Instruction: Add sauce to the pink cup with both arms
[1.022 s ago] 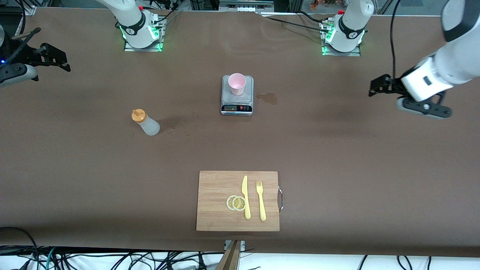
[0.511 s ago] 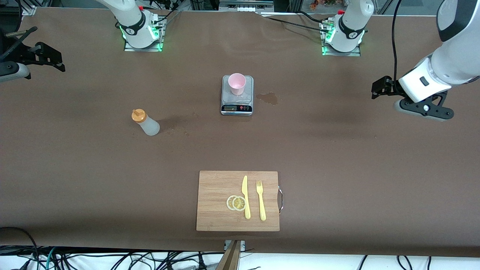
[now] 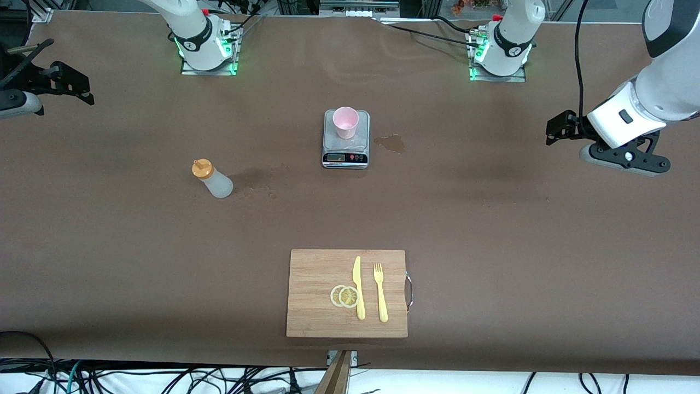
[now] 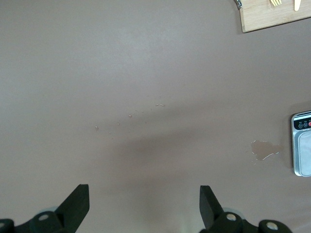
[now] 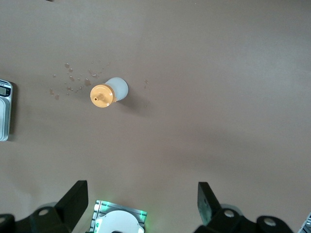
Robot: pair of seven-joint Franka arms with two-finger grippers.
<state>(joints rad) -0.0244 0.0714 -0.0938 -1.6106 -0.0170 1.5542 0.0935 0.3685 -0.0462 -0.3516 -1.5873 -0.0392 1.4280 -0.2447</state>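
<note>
We find the squeeze bottle (image 3: pixel 212 179) upright on the table, toward the right arm's end, well apart from the pink cup (image 3: pixel 345 121) on the scale (image 3: pixel 345 142). The right gripper (image 3: pixel 52 82) hangs over the table's edge at that end, fingers spread wide, and is the nearer one to the bottle. The left gripper (image 3: pixel 558 127), also wide, waits over its own end.

This looks like a robotics lab: two robot arm bases (image 3: pixel 205 41) are bolted to a brown-covered desk (image 3: pixel 492 246), with loose cables (image 3: pixel 164 377) trailing along its edge and a digital scale (image 3: pixel 345 143).
</note>
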